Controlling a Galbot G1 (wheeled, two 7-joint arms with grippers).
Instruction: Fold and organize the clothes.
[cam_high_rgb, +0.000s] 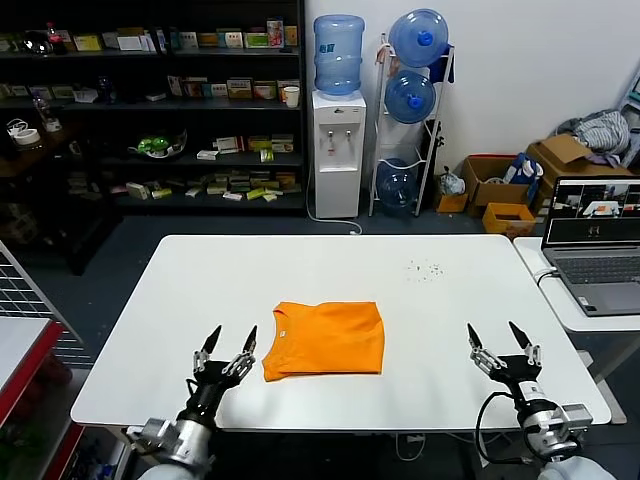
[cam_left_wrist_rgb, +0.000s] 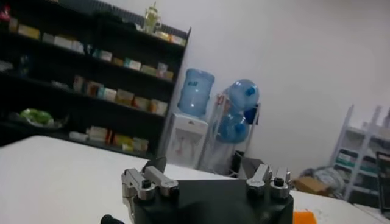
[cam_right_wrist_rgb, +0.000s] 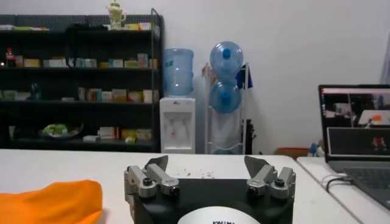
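Note:
The clothes are one orange T-shirt (cam_high_rgb: 326, 338), folded into a neat rectangle on the white table (cam_high_rgb: 330, 270), near its front middle. My left gripper (cam_high_rgb: 231, 341) stands open just beside the shirt's front left corner, not touching it, with nothing between its fingers. My right gripper (cam_high_rgb: 499, 338) stands open and empty over the table's front right, well apart from the shirt. A sliver of the shirt (cam_left_wrist_rgb: 303, 217) shows in the left wrist view behind the open left gripper (cam_left_wrist_rgb: 204, 164). The shirt's edge (cam_right_wrist_rgb: 52, 202) also shows in the right wrist view, off to the side of the right gripper (cam_right_wrist_rgb: 206, 161).
A laptop (cam_high_rgb: 595, 245) sits on a side table at the right. Small dark specks (cam_high_rgb: 428, 269) lie on the table's far right. Behind are dark shelves (cam_high_rgb: 150, 100), a water dispenser (cam_high_rgb: 338, 130), a bottle rack (cam_high_rgb: 412, 110) and cardboard boxes (cam_high_rgb: 505, 185). A wire rack (cam_high_rgb: 25, 300) stands at the left.

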